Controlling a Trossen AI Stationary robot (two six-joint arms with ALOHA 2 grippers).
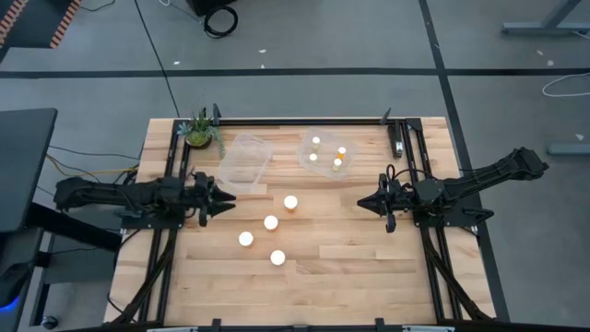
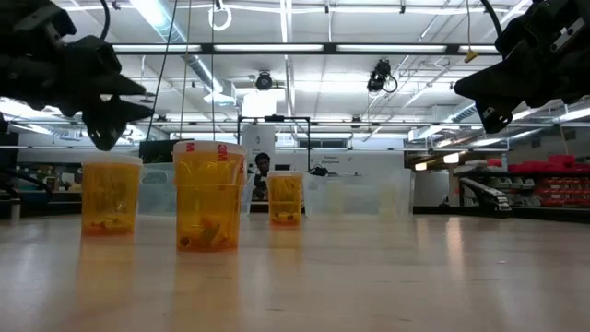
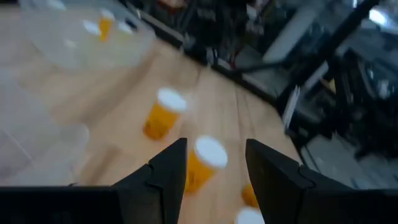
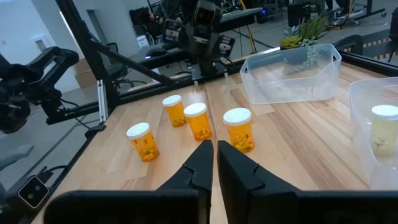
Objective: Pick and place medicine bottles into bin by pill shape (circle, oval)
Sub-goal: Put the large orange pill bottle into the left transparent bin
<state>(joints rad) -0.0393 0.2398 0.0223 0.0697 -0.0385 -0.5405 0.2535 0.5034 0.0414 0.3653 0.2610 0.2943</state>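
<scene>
Nearest the low camera, one amber bottle (image 2: 209, 196) is standing upright on the counter (image 1: 350, 249), with two more bottles (image 2: 110, 195) (image 2: 285, 199) standing behind it.

From above, four white-capped medicine bottles (image 1: 271, 222) are standing loose in a staggered diagonal line at mid-counter, each apart from the next. Four more bottles (image 1: 327, 153) are sitting inside the right clear bin (image 1: 332, 170) at the far edge. Just beside it, the left clear bin (image 1: 243, 164) is holding nothing visible, and a small potted plant (image 1: 199, 130) is standing near that bin's outer corner.

Left hand (image 1: 221, 197) is hovering above the counter on the left side, near the loose line of bottles, fingers spread apart and gripping nothing. Right hand (image 1: 366, 202) is hovering over the right side, well apart from the loose bottles, fingers (image 4: 196, 163) pressed nearly together and gripping nothing.

Both hands are pointing inward toward the counter's middle.
</scene>
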